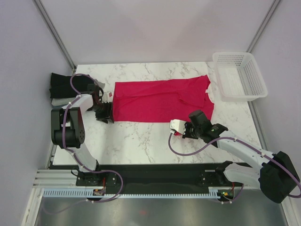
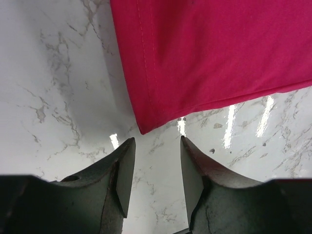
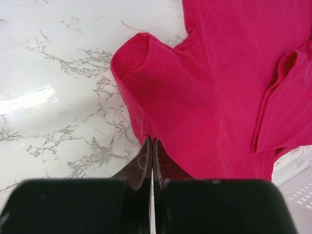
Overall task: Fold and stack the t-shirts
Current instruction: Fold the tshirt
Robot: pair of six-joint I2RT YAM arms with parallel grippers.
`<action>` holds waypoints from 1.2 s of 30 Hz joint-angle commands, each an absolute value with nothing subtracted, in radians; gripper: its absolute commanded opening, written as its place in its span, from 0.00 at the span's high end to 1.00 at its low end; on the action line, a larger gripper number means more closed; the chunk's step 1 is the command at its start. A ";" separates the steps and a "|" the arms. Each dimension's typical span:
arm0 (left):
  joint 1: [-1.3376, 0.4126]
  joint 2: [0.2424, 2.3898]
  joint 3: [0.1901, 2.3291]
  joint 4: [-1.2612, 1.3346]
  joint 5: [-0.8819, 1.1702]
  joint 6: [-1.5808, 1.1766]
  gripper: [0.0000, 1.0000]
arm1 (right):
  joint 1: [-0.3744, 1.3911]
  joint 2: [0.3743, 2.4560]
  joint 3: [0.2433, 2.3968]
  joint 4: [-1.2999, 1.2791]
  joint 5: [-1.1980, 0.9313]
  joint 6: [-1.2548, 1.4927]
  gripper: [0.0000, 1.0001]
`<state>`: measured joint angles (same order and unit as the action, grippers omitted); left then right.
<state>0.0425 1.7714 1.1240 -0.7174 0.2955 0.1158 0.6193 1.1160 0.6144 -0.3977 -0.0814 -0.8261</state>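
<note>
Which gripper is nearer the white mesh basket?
Right. The right gripper pinches the red t-shirt at its near edge, at the end toward the basket; the left gripper sits open at the shirt's opposite corner, far from it.

The folded stack [image 1: 60,84] is partly concealed by the left arm [image 1: 80,100]; the red t-shirt [image 2: 219,53] is cropped in both wrist views.

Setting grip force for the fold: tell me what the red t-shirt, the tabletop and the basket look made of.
The red t-shirt: soft knit cloth, probably cotton, matte; stitched hems and limp folds show. The tabletop: marble-look, glossy, with grey veins and light glare; stone or laminate cannot be told. The basket: white plastic, seemingly rigid, with mesh walls.
</note>
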 commanded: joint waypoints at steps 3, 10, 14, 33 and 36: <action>0.054 1.793 1.180 -0.710 0.321 0.092 0.50 | 0.604 1.108 0.638 -0.391 -0.084 -0.811 1.00; 0.054 1.836 1.190 -0.704 0.327 0.094 0.56 | 0.591 1.100 0.623 -0.390 -0.086 -0.810 1.00; 0.055 1.862 1.203 -0.698 0.333 0.095 0.64 | 0.584 1.097 0.612 -0.391 -0.087 -0.807 1.00; 0.054 1.797 1.267 -0.770 0.388 0.127 0.98 | 0.486 1.065 0.676 -0.396 -0.052 -0.762 1.00; 0.052 1.775 1.302 -0.799 0.403 0.133 0.98 | 0.450 1.074 0.736 -0.390 -0.041 -0.775 1.00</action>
